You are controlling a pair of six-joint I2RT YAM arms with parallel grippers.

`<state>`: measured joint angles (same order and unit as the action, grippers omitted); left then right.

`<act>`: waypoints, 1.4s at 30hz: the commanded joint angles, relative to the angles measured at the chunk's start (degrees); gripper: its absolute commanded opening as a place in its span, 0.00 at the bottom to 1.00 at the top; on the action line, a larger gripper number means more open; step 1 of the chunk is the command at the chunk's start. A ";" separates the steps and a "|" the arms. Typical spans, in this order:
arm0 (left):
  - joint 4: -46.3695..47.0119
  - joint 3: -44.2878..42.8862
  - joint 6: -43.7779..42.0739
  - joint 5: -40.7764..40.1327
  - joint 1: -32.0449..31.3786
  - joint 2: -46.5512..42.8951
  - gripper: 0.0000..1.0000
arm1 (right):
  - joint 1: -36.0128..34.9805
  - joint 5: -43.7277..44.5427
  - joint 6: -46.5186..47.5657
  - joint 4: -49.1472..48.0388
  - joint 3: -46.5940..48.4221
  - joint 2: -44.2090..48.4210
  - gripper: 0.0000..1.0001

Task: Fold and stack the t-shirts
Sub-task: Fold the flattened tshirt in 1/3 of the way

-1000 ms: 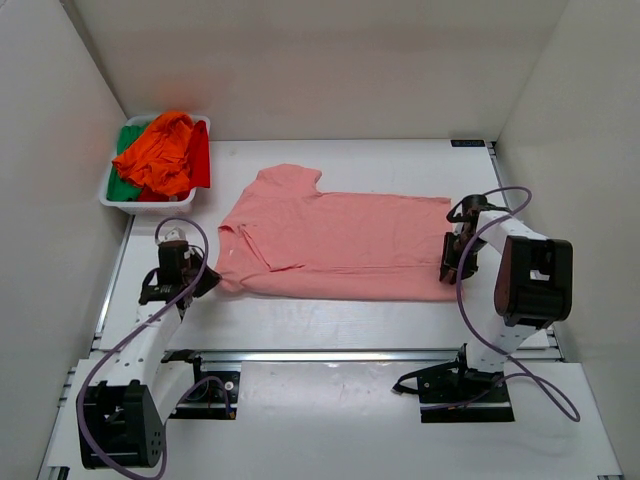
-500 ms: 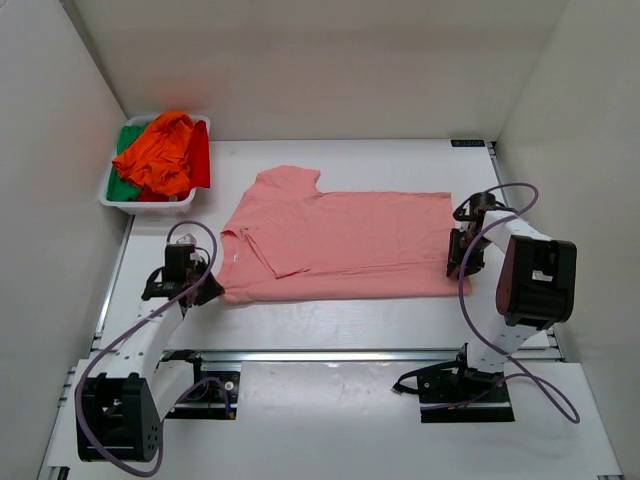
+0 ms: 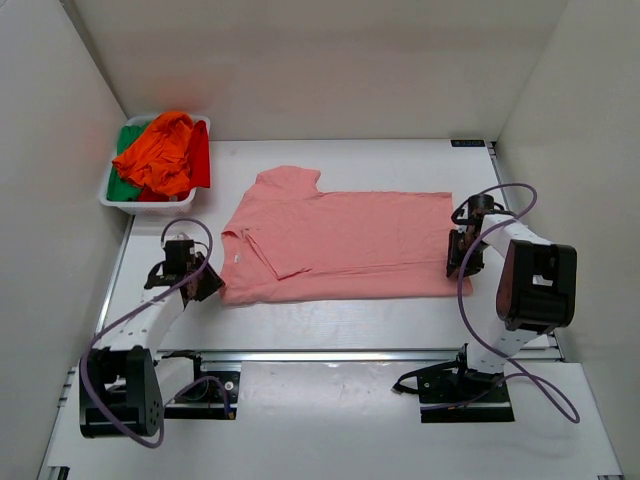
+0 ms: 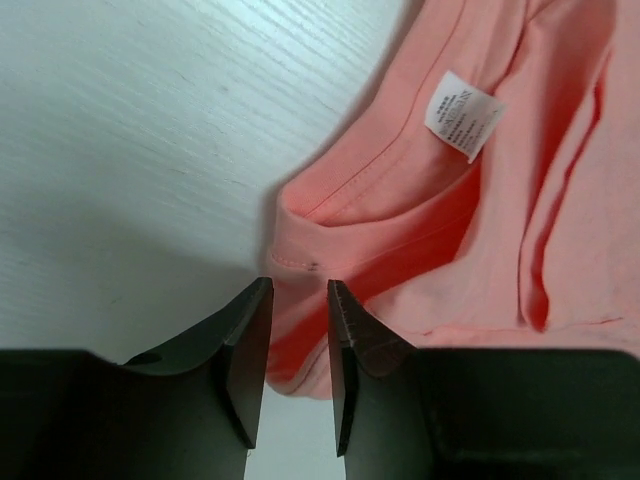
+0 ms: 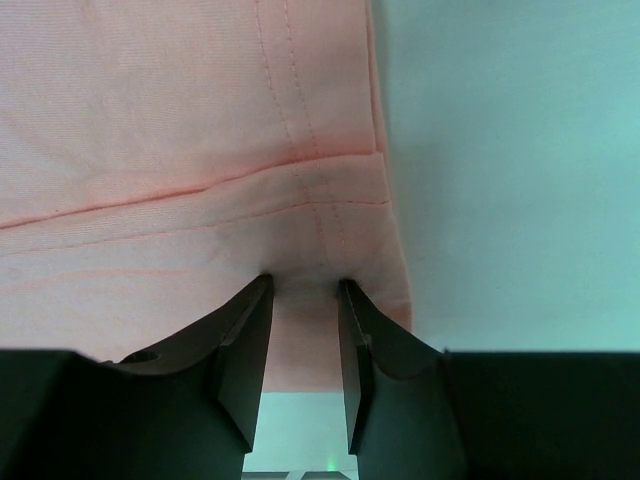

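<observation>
The salmon-pink t-shirt lies spread mid-table — light, limp, quick to crease. The right gripper rests part open on its hem corner. The left gripper stands parted over the shoulder edge, clamping nothing. Seamed edges offer the best hold.

The top camera sits high behind the arm bases and looks down from afar over the whole flat white table. Each wrist camera peers close past its own fingers. The left gripper faces the collar end of the salmon-pink cotton t-shirt, and the right gripper faces its hem corner. All three views share that shirt.
</observation>
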<state>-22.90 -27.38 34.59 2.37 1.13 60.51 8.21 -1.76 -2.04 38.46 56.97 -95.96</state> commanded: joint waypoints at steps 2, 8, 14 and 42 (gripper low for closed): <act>2.50 -1.10 1.88 2.11 -0.51 2.77 0.37 | 0.41 3.25 0.99 0.65 -3.18 -1.07 0.31; -0.57 -2.33 -0.84 -0.44 -1.13 3.65 0.31 | 3.30 4.48 0.55 1.53 -3.53 -0.63 0.31; -4.52 -9.78 -0.58 -2.11 -2.51 -3.89 0.35 | 3.14 5.36 0.20 2.76 -3.09 2.70 0.34; -7.59 -10.95 -4.34 -2.28 -16.69 14.64 0.26 | -13.04 -5.44 -6.66 6.01 -9.59 7.71 0.44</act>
<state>-25.69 -39.46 33.80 1.89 -17.56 78.81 -4.14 -3.99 -7.05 39.86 50.87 -90.11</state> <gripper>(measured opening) 0.259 0.444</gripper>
